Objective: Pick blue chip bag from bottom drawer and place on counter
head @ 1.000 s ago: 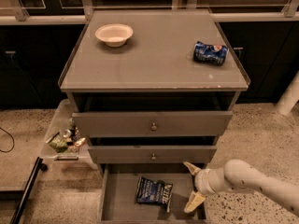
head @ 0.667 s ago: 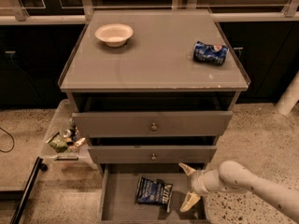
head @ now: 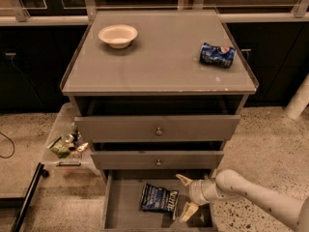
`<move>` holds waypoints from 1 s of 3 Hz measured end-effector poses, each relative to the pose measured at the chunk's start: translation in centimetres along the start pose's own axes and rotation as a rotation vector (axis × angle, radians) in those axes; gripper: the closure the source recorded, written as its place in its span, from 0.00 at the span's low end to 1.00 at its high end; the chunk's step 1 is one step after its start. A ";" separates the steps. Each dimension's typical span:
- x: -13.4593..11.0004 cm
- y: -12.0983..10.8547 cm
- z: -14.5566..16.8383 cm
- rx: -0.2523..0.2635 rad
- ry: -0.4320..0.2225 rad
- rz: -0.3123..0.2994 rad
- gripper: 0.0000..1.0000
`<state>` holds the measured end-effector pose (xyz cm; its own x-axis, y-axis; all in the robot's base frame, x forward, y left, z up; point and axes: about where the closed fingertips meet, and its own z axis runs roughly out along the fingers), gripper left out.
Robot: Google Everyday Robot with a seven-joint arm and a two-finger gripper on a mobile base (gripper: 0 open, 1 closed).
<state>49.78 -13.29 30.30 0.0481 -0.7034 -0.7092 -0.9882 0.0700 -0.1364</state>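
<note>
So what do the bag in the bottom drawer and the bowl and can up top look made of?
Dark blue crinkly chip bag: seemingly foil or plastic film, judging by creases and slight sheen. Pale round bowl: matte, likely paper or foam. Crushed blue can: probably thin metal, dented and glossy. The open pincer hovers over the grey bottom drawer, just beside the bag.

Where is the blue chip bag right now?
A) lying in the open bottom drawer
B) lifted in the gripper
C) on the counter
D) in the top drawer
A: the blue chip bag lies flat in the bottom drawer, with the open gripper just beside it.
</note>
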 end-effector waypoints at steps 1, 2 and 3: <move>0.6 0.0 1.4 0.051 -0.039 0.039 0.00; 1.7 -0.2 3.4 0.104 -0.078 0.083 0.00; 2.5 -0.6 5.6 0.123 -0.105 0.106 0.00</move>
<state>51.31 -11.18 24.73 -0.0336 -0.6104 -0.7914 -0.9637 0.2297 -0.1362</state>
